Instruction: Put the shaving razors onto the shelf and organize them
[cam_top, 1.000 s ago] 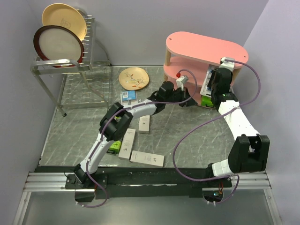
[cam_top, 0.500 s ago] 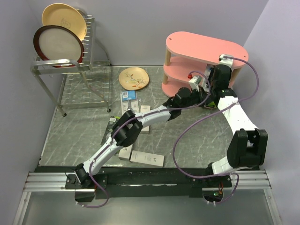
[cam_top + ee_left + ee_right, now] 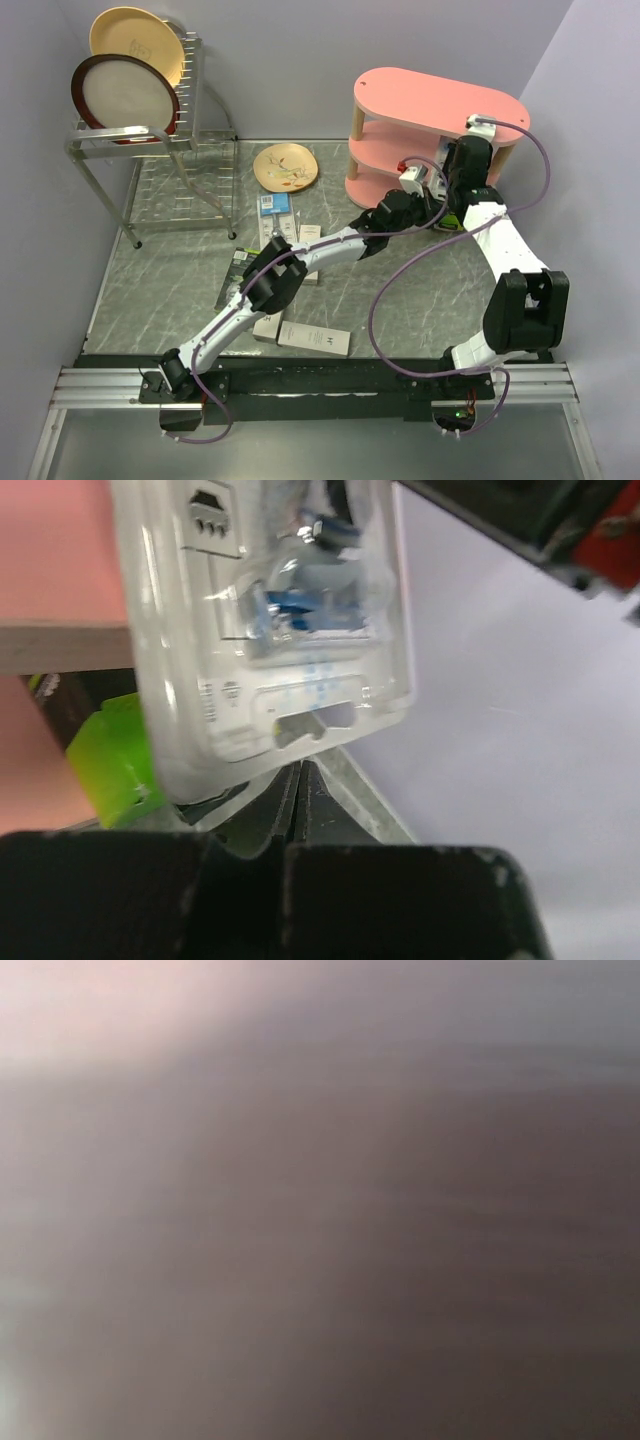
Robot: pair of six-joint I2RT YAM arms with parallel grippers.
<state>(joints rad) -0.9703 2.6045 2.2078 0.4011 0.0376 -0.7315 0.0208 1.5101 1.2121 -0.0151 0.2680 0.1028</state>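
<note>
The pink shelf (image 3: 440, 100) stands at the back right. My left gripper (image 3: 428, 194) reaches to its lower tiers, with its jaws shut and nothing between them. In the left wrist view its fingertips (image 3: 298, 780) touch the lower edge of a blue-white blister card (image 3: 270, 620) that faces the camera. A lime-green box (image 3: 125, 760) sits to the left, under a pink board (image 3: 50, 550). My right gripper (image 3: 455, 188) is beside it under the shelf top; its fingers are hidden and its wrist view is a blur. A second blister card (image 3: 273, 207), white boxes (image 3: 315, 339) and a black-green box (image 3: 233, 275) lie on the table.
A wire dish rack (image 3: 140, 140) with two plates stands at the back left. A small patterned plate (image 3: 285, 166) lies on the table left of the shelf. The two arms are close together at the shelf's front. Purple cables loop over the right half of the table.
My left arm has stretched to the right, from the shelf's left end to its front beside the right gripper. The right wrist shifted slightly toward the shelf. It has barely moved in the last half second.
</note>
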